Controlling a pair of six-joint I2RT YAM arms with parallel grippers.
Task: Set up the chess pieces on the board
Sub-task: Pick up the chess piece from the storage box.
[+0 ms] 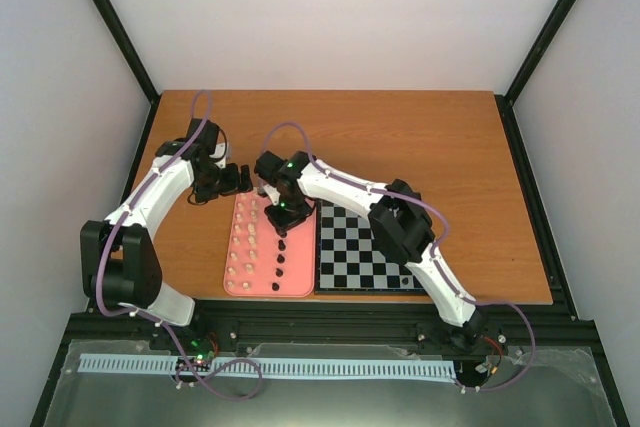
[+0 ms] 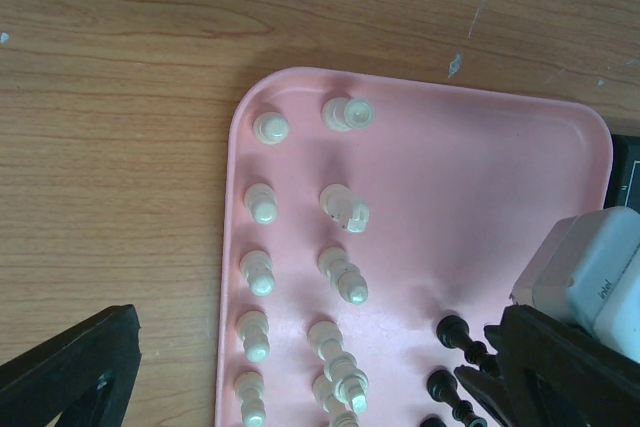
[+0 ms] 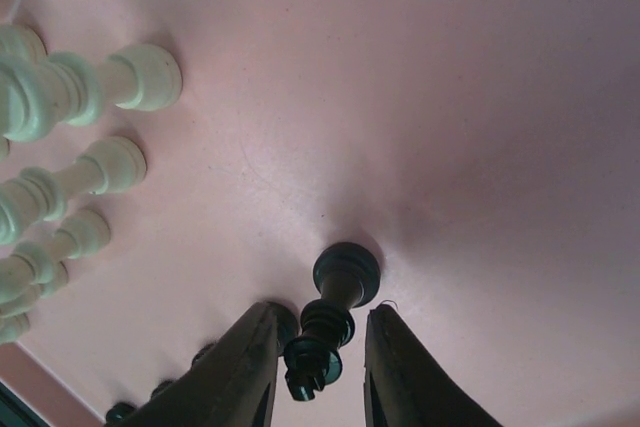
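The pink tray [image 1: 262, 292] holds rows of cream-white chess pieces [image 1: 245, 242] and a few black chess pieces [image 1: 281, 258]. My right gripper [image 1: 283, 222] is low over the tray. In the right wrist view its fingers [image 3: 322, 314] straddle an upright black piece [image 3: 340, 292]; the left finger [image 3: 250, 357] is at the piece's head and a narrow gap shows on the right side. My left gripper [image 1: 235, 179] hovers at the tray's far left corner, open and holding nothing [image 2: 315, 347]. The board [image 1: 365, 247] lies to the right of the tray, partly under the right arm.
Bare wooden table [image 1: 400, 137] lies beyond the tray and board. In the left wrist view the right arm's white gripper body [image 2: 590, 282] stands close on the right, beside two black pieces [image 2: 455, 332]. White pieces [image 3: 90, 87] stand to the left of the right gripper.
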